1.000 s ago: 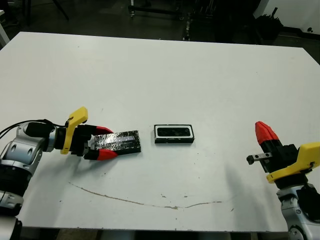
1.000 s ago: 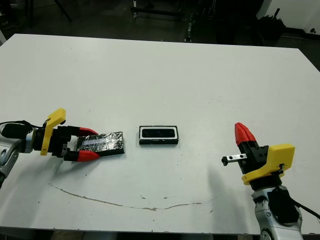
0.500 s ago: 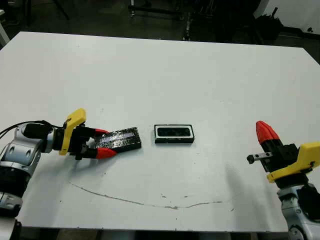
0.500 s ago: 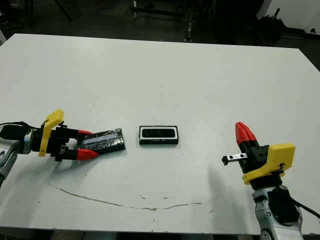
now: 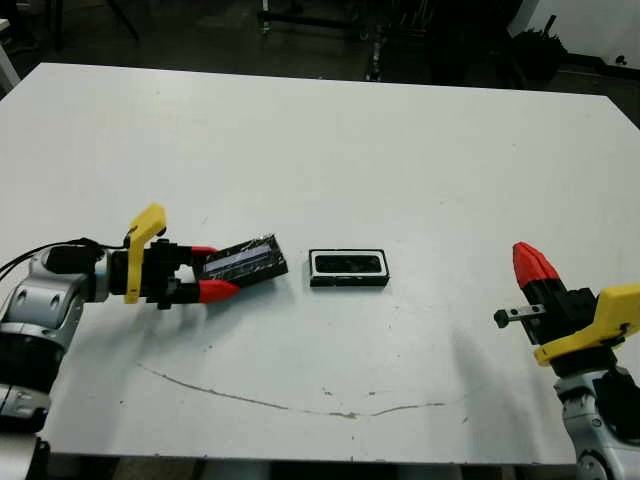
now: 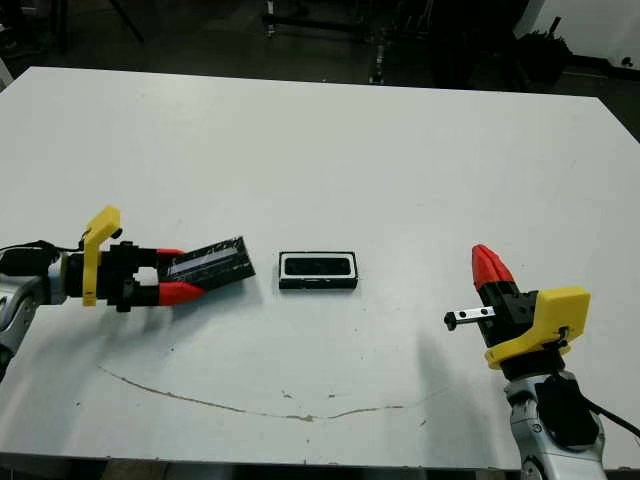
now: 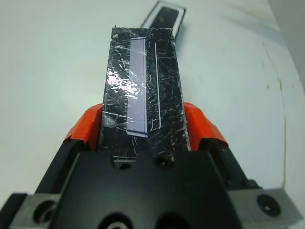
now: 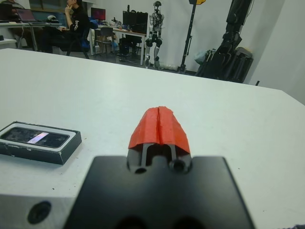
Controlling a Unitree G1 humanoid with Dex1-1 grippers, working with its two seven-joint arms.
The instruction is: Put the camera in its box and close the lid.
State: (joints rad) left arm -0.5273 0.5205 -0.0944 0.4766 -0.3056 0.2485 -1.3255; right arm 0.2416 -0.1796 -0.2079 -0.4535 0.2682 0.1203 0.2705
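The left gripper [image 5: 205,272] pinches the lid [image 5: 241,264] between its two red fingers, and the lid's far end sticks out, tilted up a bit; just past that end sits the box [image 5: 348,268] with the camera [image 5: 349,263] lying inside; the lid could slip or land crooked, because only one short end is held; nothing stands between lid and box; far off to the side, the right gripper [image 5: 530,263] waits with its fingers pressed together, holding nothing; a thin crack [image 5: 290,403] runs along the table [image 5: 330,150] nearer the robot.
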